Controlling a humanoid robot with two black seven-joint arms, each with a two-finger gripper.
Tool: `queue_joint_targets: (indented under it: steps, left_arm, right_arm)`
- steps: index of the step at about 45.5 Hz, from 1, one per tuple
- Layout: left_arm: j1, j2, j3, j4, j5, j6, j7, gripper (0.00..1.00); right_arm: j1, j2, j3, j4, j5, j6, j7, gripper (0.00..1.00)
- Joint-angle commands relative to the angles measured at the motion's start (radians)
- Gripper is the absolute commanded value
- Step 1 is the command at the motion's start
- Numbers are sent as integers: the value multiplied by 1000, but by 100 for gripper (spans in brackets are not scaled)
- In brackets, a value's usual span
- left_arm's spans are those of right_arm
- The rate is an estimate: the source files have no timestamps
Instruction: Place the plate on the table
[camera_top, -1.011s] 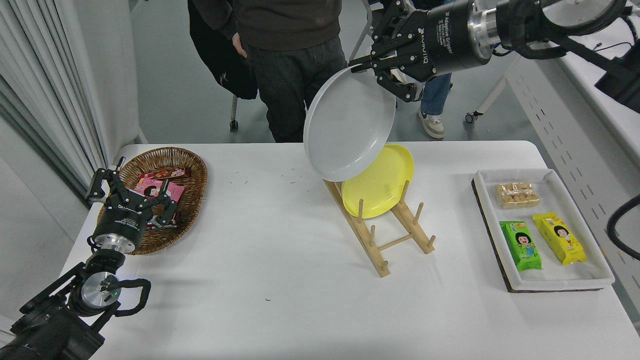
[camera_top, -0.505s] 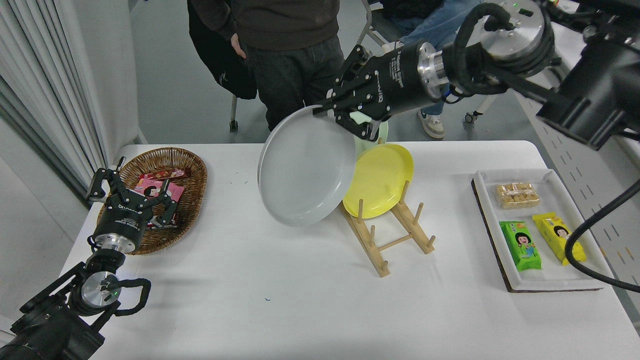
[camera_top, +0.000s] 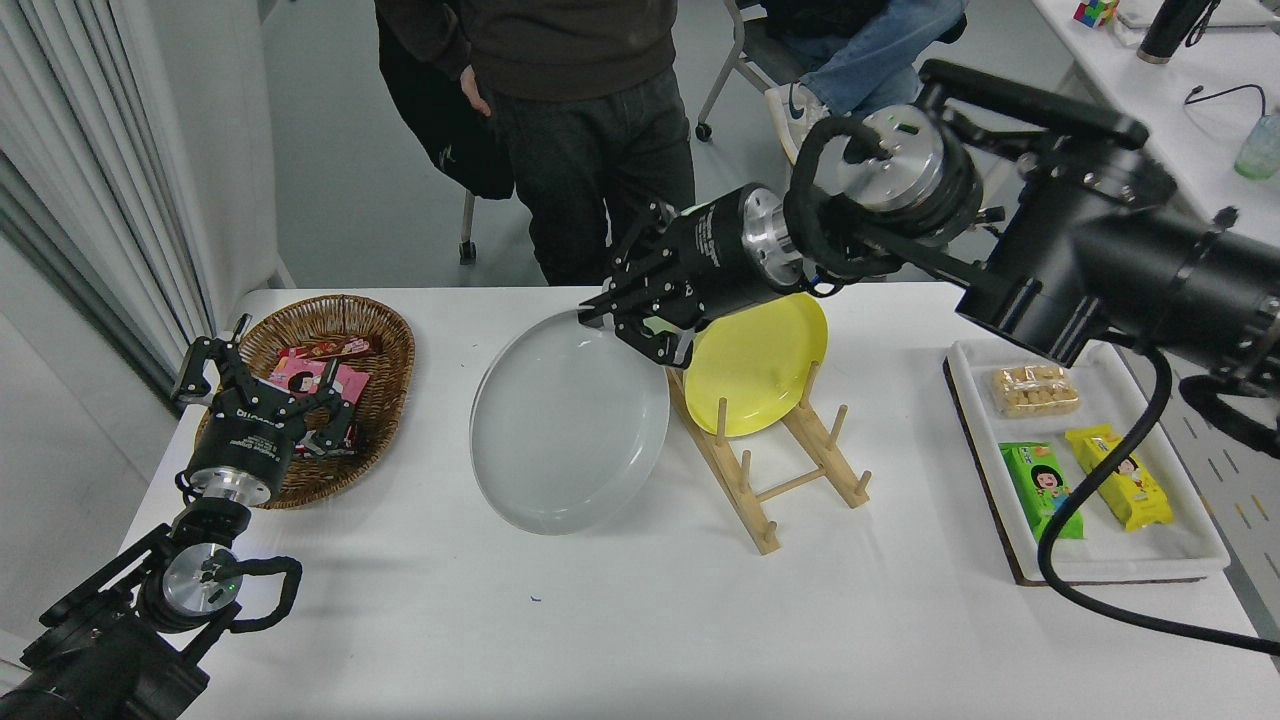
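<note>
Plate: round, plain light-grey plate (camera_top: 568, 430) with a shallow raised rim, tilted, held by its far right edge over the middle of the table; whether its near edge touches the top cannot be told.
Right gripper: black right gripper (camera_top: 640, 330), fingers clamped on the plate's upper rim; its arm reaches in from the right edge.
Table: large white rectangular table (camera_top: 560, 620) with rounded corners.
Rack: wooden peg dish rack (camera_top: 770, 470) just right of the plate, with a round yellow plate (camera_top: 760, 365) leaning in it.
Tray: white rectangular tray (camera_top: 1190, 550) near the right edge, holding a clear pack of biscuits (camera_top: 1035, 390), a green snack packet (camera_top: 1040, 490) and a yellow snack packet (camera_top: 1120, 475).
Basket: oval brown wicker basket (camera_top: 375, 345) at the far left, pink packets inside.
Left gripper: black left gripper (camera_top: 265, 395), fingers spread apart, over the basket's near edge.
Far side: person in dark clothes (camera_top: 570, 120) standing at the table.
</note>
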Motion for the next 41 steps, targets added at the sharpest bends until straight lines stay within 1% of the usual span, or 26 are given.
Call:
queue_joint_targets:
  steps: [1,7,11,21,27,35,41]
  left_arm:
    - [0,0,0,0,0,0,0,98]
    - [0,0,0,0,0,0,0,98]
    - [0,0,0,0,0,0,0,98]
    - [0,0,0,0,0,0,0,98]
    - [0,0,0,0,0,0,0,98]
    - [0,0,0,0,0,0,0,98]
    - [0,0,0,0,0,0,0,98]
  right_arm:
    - [-76,92,63,-44,-45,-73,1,0]
    - [-116,138,146,-79,-51,-197,1,0]
    - [-124,164,153,-103,-54,-245,1,0]
    - [-165,164,135,-162,-80,-281,2,0]
    - [-181,164,146,-257,-80,-337,4,0]
    - [-227,164,167,-315,-77,-335,5,0]
    - [-263,164,164,-303,-77,-320,11,0]
